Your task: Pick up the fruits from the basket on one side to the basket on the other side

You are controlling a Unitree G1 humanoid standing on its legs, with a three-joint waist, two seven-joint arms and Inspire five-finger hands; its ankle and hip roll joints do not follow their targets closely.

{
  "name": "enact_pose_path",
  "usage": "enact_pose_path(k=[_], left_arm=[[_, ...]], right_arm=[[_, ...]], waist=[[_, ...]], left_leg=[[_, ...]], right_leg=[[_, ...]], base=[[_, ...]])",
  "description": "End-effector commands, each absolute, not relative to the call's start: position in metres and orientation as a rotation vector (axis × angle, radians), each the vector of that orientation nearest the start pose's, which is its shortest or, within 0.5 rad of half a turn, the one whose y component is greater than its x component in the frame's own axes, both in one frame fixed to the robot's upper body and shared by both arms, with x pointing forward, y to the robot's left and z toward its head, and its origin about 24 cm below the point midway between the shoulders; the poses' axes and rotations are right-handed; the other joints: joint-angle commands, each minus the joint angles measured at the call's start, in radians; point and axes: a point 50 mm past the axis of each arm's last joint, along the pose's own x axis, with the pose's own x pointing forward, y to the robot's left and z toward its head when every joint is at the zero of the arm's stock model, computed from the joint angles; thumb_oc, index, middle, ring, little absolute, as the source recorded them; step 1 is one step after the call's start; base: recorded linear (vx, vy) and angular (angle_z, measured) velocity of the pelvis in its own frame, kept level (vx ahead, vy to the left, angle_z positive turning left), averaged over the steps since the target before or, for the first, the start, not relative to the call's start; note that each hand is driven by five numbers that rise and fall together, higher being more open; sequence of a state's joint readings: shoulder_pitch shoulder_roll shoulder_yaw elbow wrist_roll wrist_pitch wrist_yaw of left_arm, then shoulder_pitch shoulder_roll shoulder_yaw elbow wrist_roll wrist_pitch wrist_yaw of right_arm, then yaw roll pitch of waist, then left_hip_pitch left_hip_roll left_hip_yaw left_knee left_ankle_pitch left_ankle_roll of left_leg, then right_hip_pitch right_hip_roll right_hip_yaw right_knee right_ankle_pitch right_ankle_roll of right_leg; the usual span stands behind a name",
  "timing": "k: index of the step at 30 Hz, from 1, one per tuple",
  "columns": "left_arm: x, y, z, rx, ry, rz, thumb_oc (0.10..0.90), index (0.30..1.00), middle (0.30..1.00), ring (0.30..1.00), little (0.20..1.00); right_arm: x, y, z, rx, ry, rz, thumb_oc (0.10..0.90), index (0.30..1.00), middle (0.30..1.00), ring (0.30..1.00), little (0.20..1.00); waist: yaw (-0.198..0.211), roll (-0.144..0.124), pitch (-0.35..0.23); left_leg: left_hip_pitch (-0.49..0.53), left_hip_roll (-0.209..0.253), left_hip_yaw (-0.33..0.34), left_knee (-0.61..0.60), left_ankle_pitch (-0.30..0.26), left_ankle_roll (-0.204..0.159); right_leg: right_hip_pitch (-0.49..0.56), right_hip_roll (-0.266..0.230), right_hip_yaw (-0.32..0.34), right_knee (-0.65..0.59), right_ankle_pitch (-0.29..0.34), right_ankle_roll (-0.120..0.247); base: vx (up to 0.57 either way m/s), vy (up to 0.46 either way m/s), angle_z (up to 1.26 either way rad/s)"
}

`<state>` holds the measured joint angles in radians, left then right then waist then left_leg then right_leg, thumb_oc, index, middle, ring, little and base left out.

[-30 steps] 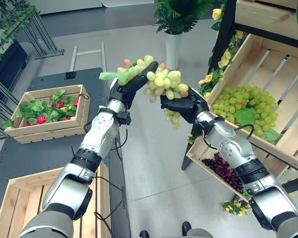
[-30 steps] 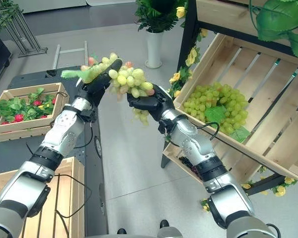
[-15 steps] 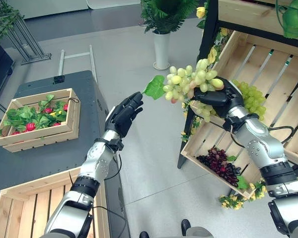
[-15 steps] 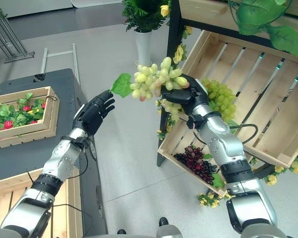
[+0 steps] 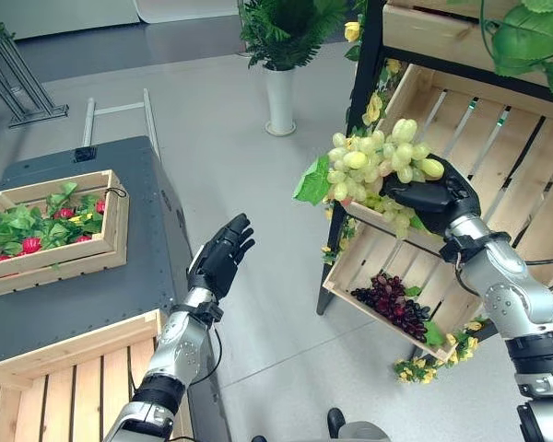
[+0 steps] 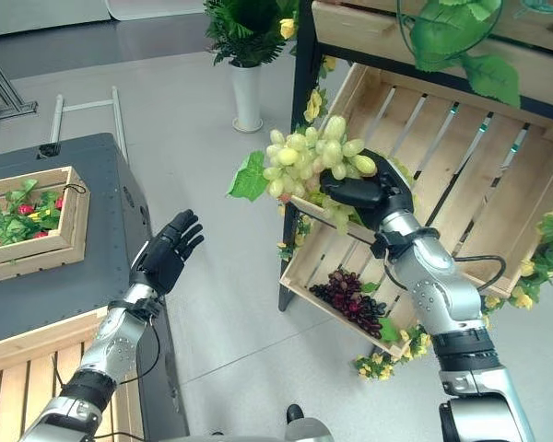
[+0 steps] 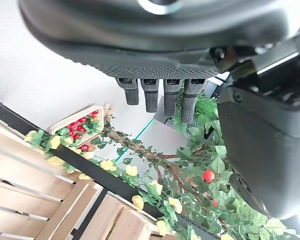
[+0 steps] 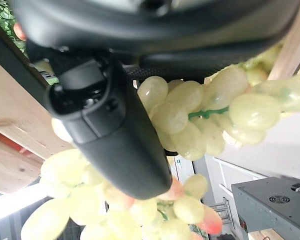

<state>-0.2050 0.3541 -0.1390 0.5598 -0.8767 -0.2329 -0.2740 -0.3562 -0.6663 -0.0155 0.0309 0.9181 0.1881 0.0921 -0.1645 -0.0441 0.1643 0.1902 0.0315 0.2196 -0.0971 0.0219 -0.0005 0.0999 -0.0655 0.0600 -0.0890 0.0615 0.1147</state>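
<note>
My right hand [image 5: 435, 195] is clamped round the green grape bunch [image 5: 376, 168] just before the slanted wooden crate [image 5: 498, 175], unreleased; left hand [image 5: 219, 261] hangs spread.

Right hand [image 5: 433, 195] fingers under green grapes [image 5: 376, 168]

Pale yellow-green grapes [image 5: 378, 166], a few blushed pink, carry one bright green leaf [image 5: 311, 181] above your black right hand [image 5: 438, 195]. Below it, dark purple grapes [image 5: 394, 305] lie in a light wooden crate [image 5: 346, 281], trimmed with yellow flowers [image 5: 430, 368]. Your left hand [image 5: 219, 262] is black too.
</note>
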Motion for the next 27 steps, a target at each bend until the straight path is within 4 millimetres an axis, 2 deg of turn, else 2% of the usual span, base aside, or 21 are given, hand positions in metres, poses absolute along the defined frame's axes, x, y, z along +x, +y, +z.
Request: enact_pose_path(k=[1,7,9,13,19,23,27], left_arm=[[0.292,0.207,0.026,-0.445,-0.093,-0.169,0.8,0.9,0.9,0.9,0.9],[0.278,0.203,0.012,-0.456,-0.042,-0.186,0.8,0.9,0.9,0.9,0.9],[0.275,0.203,0.01,-0.449,-0.03,-0.195,0.8,0.9,0.9,0.9,0.9],[0.263,0.197,0.001,-0.372,0.02,-0.276,0.8,0.9,0.9,0.9,0.9],[0.264,0.18,0.011,-0.328,0.004,-0.383,0.8,0.9,0.9,0.9,0.9],[0.268,0.168,0.019,-0.354,-0.028,-0.458,0.8,0.9,0.9,0.9,0.9],[0.261,0.158,0.02,-0.376,-0.041,-0.549,0.8,0.9,0.9,0.9,0.9]], right_arm=[[0.295,-0.281,0.244,0.221,-0.507,0.141,0.4,0.3,0.3,0.3,0.3],[0.28,-0.321,0.242,0.121,-0.502,-0.039,0.4,0.3,0.3,0.3,0.3],[0.276,-0.329,0.241,0.107,-0.5,-0.071,0.4,0.3,0.3,0.3,0.3],[0.264,-0.362,0.245,0.12,-0.523,-0.21,0.4,0.3,0.3,0.3,0.3],[0.256,-0.385,0.25,0.038,-0.527,-0.338,0.4,0.3,0.3,0.3,0.3],[0.258,-0.394,0.253,-0.07,-0.504,-0.436,0.4,0.3,0.3,0.3,0.3],[0.263,-0.405,0.264,-0.151,-0.448,-0.498,0.4,0.3,0.3,0.3,0.3]], waist=[[-0.013,0.014,-0.129],[-0.029,0.009,-0.128],[-0.027,0.008,-0.128],[-0.031,-0.002,-0.119],[-0.021,-0.009,-0.103],[-0.013,-0.016,-0.096],[-0.003,-0.018,-0.092]], left_leg=[[-0.008,-0.039,0.0,0.01,-0.131,0.011],[-0.018,-0.038,0.016,0.01,-0.133,0.013],[-0.019,-0.037,0.021,0.01,-0.133,0.013],[-0.023,-0.037,0.031,0.01,-0.131,0.016],[-0.029,-0.039,0.029,0.01,-0.129,0.019],[-0.033,-0.039,0.029,0.01,-0.129,0.02],[-0.036,-0.039,0.024,0.01,-0.129,0.02]], right_leg=[[-0.003,0.093,0.021,0.002,-0.032,-0.05],[-0.022,0.102,0.05,0.002,-0.022,-0.048],[-0.024,0.103,0.054,0.002,-0.02,-0.047],[-0.036,0.109,0.071,0.002,-0.013,-0.047],[-0.04,0.111,0.079,0.002,-0.009,-0.046],[-0.046,0.109,0.073,0.002,-0.006,-0.044],[-0.047,0.112,0.071,0.002,-0.005,-0.045]], base=[[0.02,0.031,-0.15],[0.01,0.024,-0.15],[0.0,0.009,-0.21],[-0.01,0.006,-0.14],[-0.02,0.005,-0.03],[-0.03,-0.004,-0.01],[0.0,0.0,0.0]])
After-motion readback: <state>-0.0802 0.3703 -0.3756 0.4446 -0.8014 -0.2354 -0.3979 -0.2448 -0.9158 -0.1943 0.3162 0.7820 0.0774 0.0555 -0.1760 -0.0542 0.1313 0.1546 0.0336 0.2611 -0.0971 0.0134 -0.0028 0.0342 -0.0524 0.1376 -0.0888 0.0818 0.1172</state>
